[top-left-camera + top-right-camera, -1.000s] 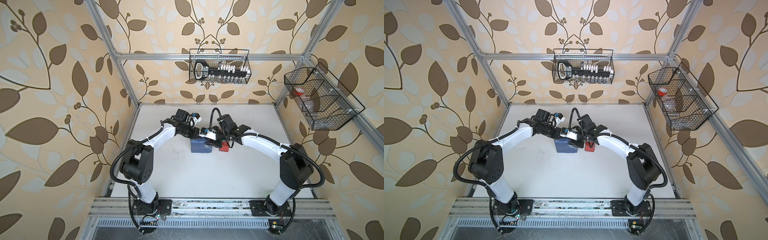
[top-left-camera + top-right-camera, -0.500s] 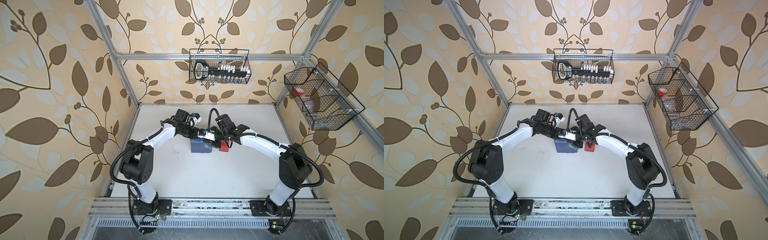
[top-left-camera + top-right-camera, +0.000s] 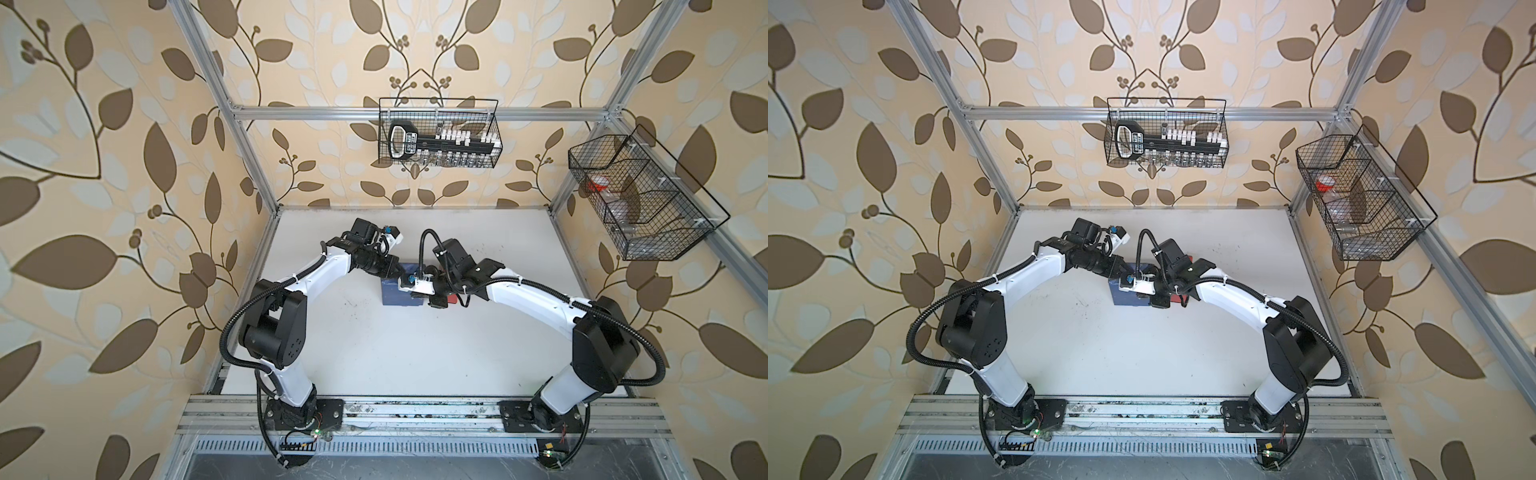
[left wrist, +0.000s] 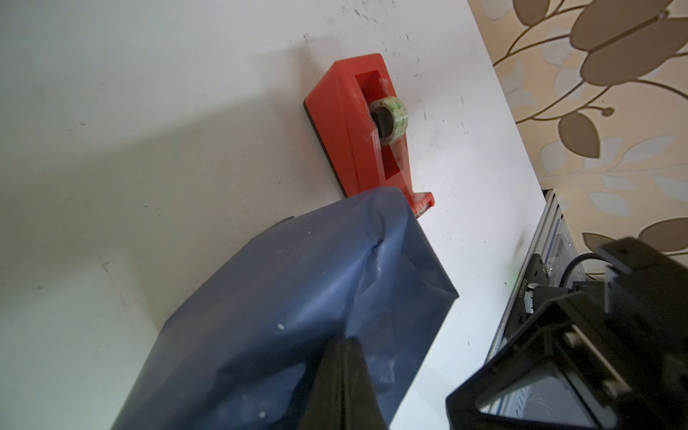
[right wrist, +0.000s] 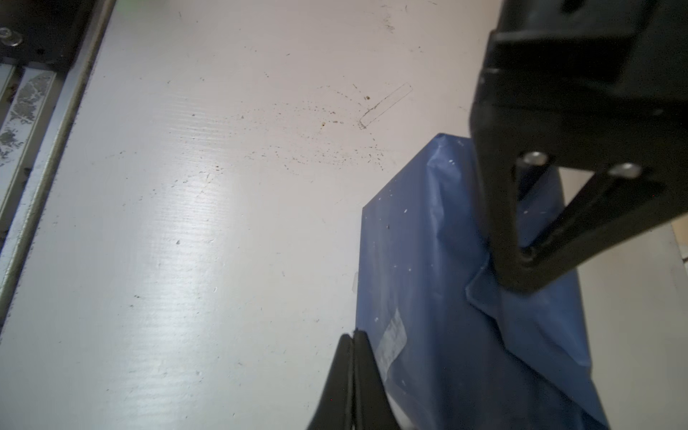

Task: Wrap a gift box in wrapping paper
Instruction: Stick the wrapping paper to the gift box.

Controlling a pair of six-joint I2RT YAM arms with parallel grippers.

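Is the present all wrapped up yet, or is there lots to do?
Nearly there. Done: the wrapping paper hides the gift box, and a strip of clear tape sits on one side. In hand: the shut left gripper rests on a crumpled end flap; the shut right gripper is by the taped side, holding nothing I can see. Left: that flap looks untaped, so probably more tape from the red dispenser.

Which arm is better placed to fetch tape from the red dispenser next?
Probably the right. The red tape dispenser sits by the right arm's wrist, near the shut right pincer, which looks free. The left pincer, also shut, is down on a fold of the wrapping paper, seemingly pinning it.
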